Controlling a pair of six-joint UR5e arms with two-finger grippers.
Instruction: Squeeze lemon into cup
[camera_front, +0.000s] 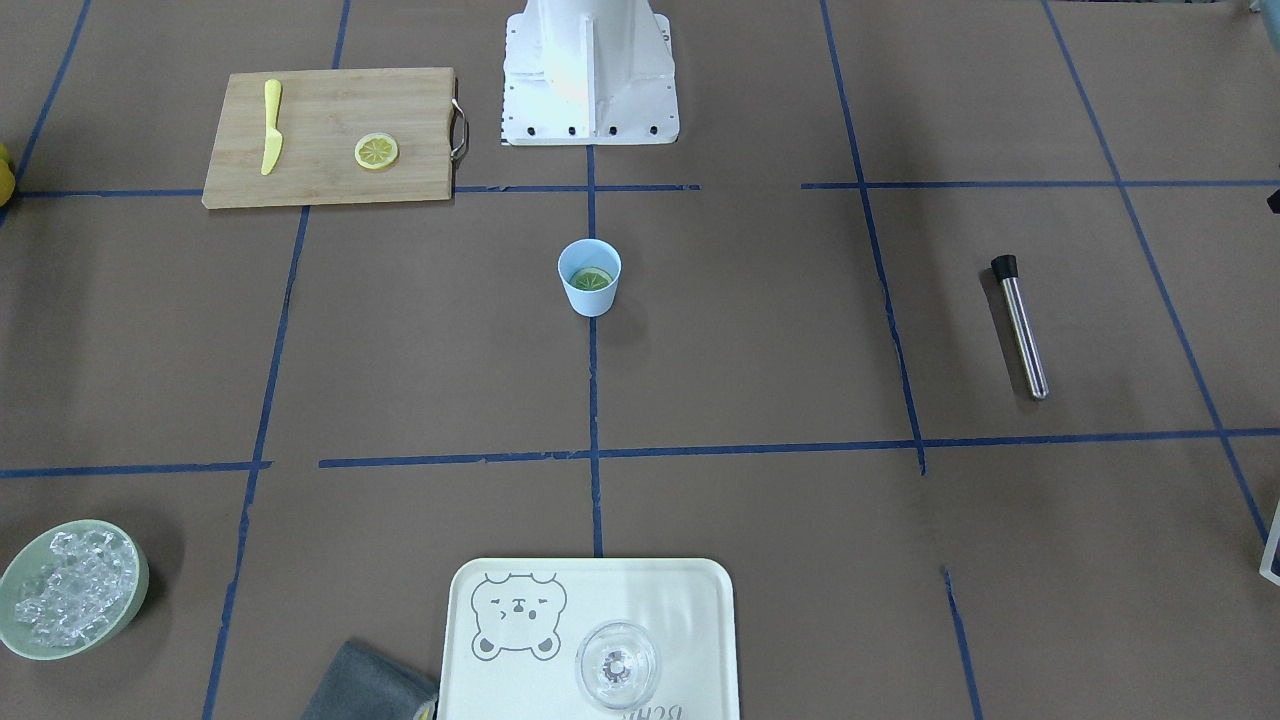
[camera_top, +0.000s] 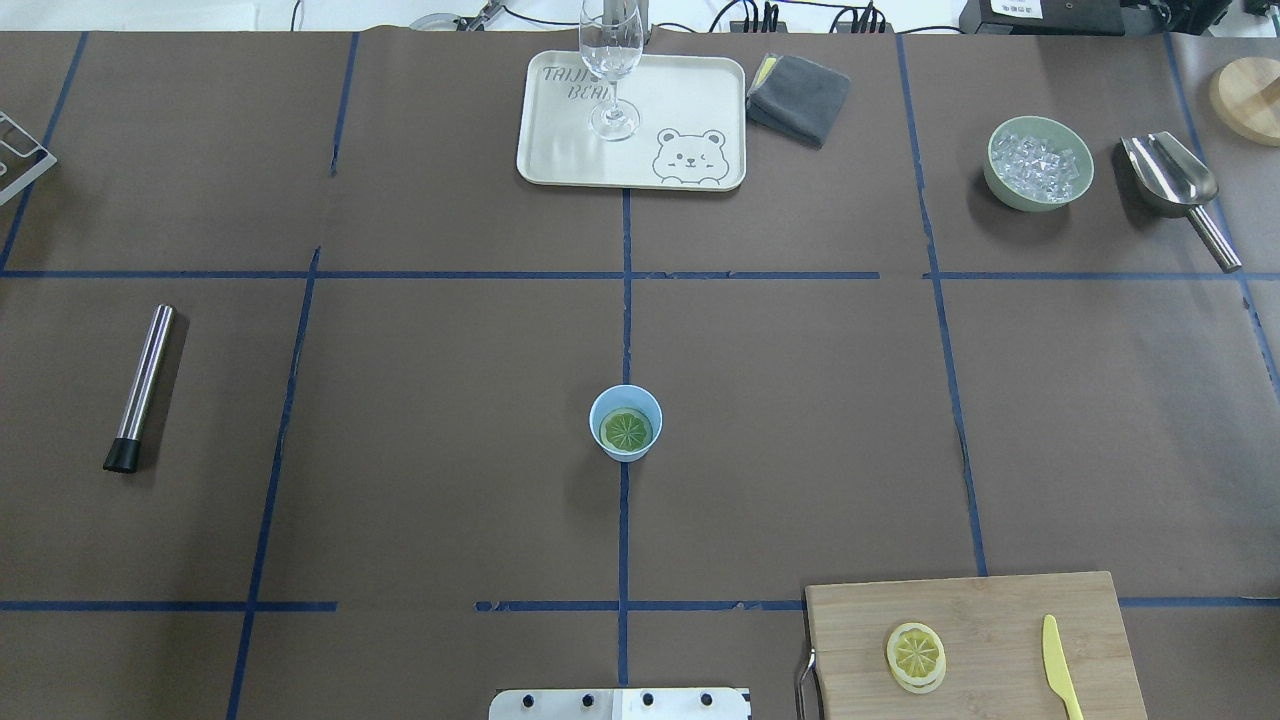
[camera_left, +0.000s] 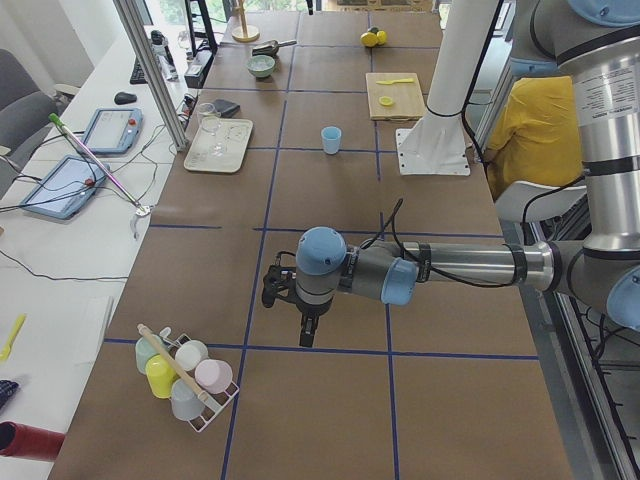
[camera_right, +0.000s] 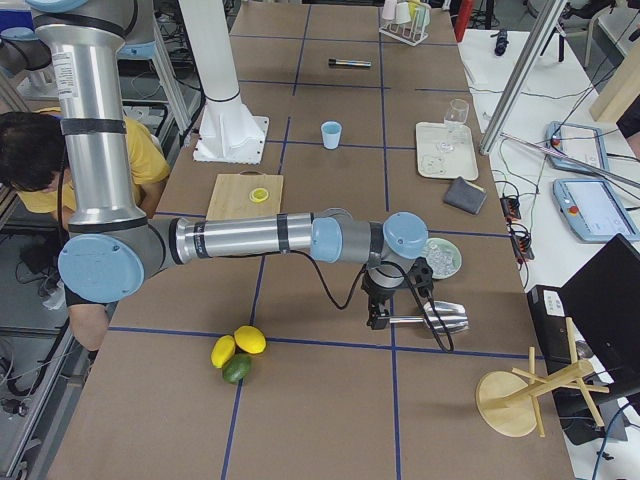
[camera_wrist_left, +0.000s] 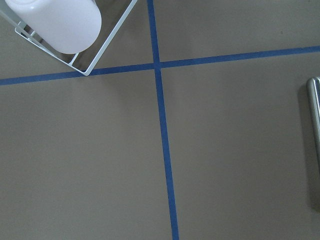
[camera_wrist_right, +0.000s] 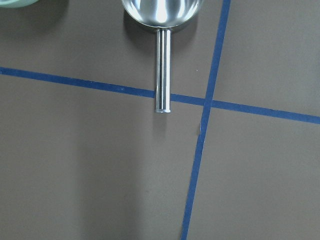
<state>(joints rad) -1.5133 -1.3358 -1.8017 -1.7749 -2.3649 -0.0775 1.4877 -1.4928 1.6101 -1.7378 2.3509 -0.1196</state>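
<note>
Overhead exterior: lemon (camera_top: 626, 430) in cup (camera_top: 652, 412), right pincer (camera_right: 377, 320) distant.

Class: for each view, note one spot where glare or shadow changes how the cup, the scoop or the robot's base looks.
Exterior front-facing: the robot's base is washed out by glare. Overhead exterior: the lemon inside the cup looks greenish in the wall's shade. Right wrist-mounted: the scoop shows bright reflections and casts a soft shadow.
</note>
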